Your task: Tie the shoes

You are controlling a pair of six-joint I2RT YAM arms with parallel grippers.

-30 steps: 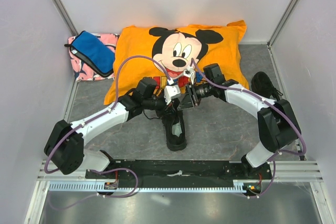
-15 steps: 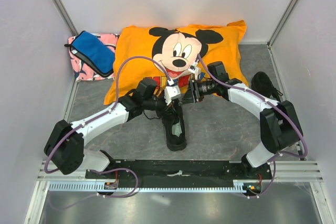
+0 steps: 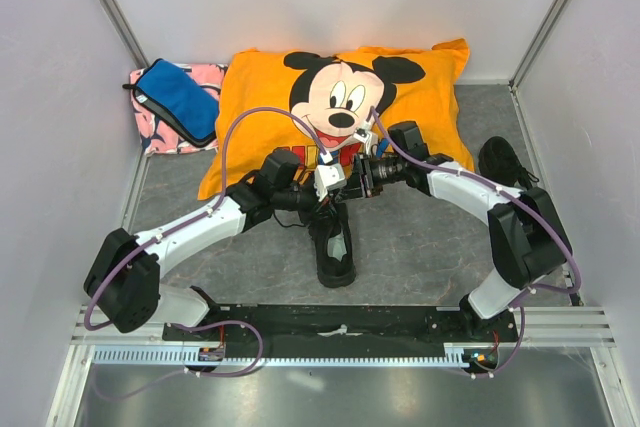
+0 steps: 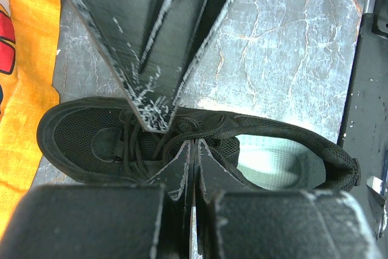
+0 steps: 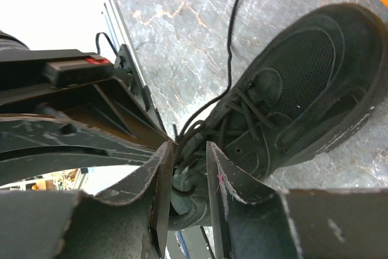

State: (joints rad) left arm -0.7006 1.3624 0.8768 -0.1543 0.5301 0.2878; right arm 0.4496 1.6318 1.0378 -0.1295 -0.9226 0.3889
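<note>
One black shoe (image 3: 336,245) lies on the mat between the arms, toe toward the pillow; it also shows in the left wrist view (image 4: 97,141) and the right wrist view (image 5: 303,95). My left gripper (image 4: 194,144) is shut on a black lace (image 4: 209,127) just above the tongue; from above it (image 3: 334,190) hovers over the shoe's laces. My right gripper (image 5: 189,150) meets it tip to tip (image 3: 351,184); its jaws stand a narrow gap apart with lace strands (image 5: 194,131) between them. The second shoe (image 3: 503,161) lies at the right, behind my right arm.
An orange Mickey pillow (image 3: 420,97) lies just behind the grippers. A blue pouch (image 3: 178,99) rests on a pink cloth (image 3: 150,132) at the back left. A loose lace end (image 5: 233,34) trails across the grey mat (image 3: 420,247). White walls enclose the sides.
My right gripper drew back up and to the right, then came back down against the left gripper's tips. The left gripper and the shoe stayed put.
</note>
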